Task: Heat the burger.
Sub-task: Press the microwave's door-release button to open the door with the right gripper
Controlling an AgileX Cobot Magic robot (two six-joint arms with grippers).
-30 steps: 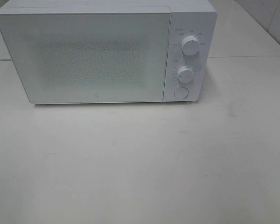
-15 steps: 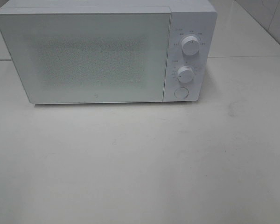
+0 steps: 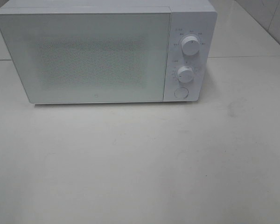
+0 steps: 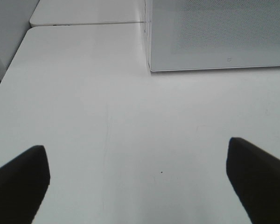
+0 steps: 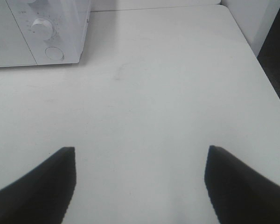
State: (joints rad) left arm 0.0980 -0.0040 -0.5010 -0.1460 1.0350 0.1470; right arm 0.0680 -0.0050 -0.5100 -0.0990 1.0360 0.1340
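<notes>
nearest to the cameras, the left jaws were spread wide apart, just two dark tips at the edges of the left wrist view with bare counter (image 4: 107, 93) between them, gripping nothing. same deal on the other arm: the right jaws were wide open over the counter, with nothing in them either. a tiny dark speck (image 4: 161, 172) sat on the counter between the left tips, and a faint scuff (image 5: 118, 72) showed further out ahead of the right ones.

further back, a white microwave (image 3: 98, 56) stood on the counter, left of center in the high view, with its door (image 3: 84, 32) shut. the door panel was pale with a fine dotted mesh patch in the middle (couldn't see through it at all), and it had a small mark (image 3: 94, 98) near its lower edge. the control strip was to the right of the door: an upper knob (image 3: 190, 46), a lower knob (image 3: 185, 73) under it, and a round button (image 3: 180, 92) at the bottom. the right wrist view caught that lower knob and button corner, and the left wrist view caught the door's lower left corner.

as for the burger, no view showed it, so i couldn't tell where it was.

behind the microwave a seam (image 3: 252, 57) ran across the counter, and past that, tiled wall (image 3: 270, 14) showed in the far right corner.
</notes>
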